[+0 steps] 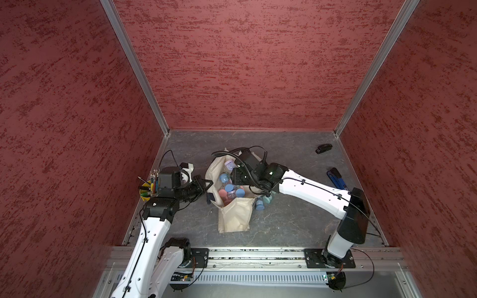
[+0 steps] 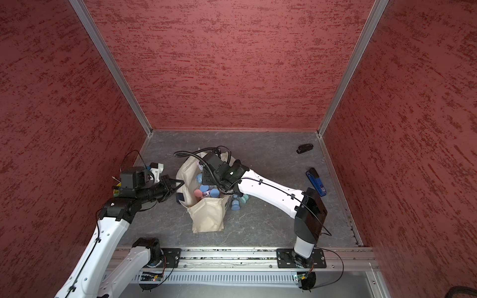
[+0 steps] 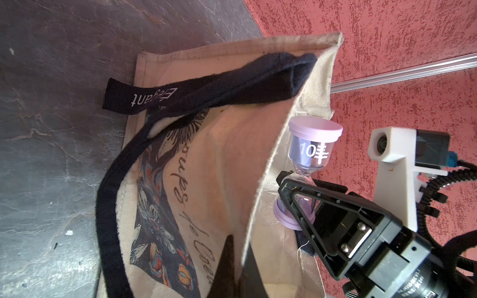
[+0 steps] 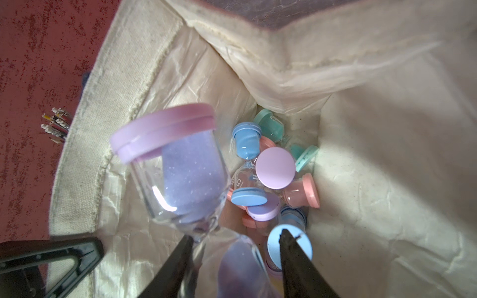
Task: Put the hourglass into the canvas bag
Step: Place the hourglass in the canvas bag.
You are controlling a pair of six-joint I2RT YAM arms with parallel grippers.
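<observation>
The cream canvas bag [image 1: 235, 216] stands open in the middle of the table, also in the other top view [image 2: 206, 216]. My left gripper [image 1: 210, 183] is shut on the bag's left rim; in the left wrist view its fingers [image 3: 228, 258] pinch the canvas wall [image 3: 219, 154]. My right gripper [image 4: 236, 236] is shut on the neck of a purple hourglass [image 4: 180, 167] and holds it over the bag's mouth. That hourglass [image 3: 312, 144] shows just inside the rim, with its cap [image 1: 229, 163] in a top view. Several hourglasses [image 4: 273, 167] lie at the bottom of the bag.
Blue and teal hourglasses [image 1: 263, 202] lie on the table by the bag's right side. A yellow pen cup [image 1: 147, 193] stands behind my left wrist. A black stapler [image 1: 324, 149] and a blue tool [image 1: 336, 180] lie at the right. Red walls enclose the table.
</observation>
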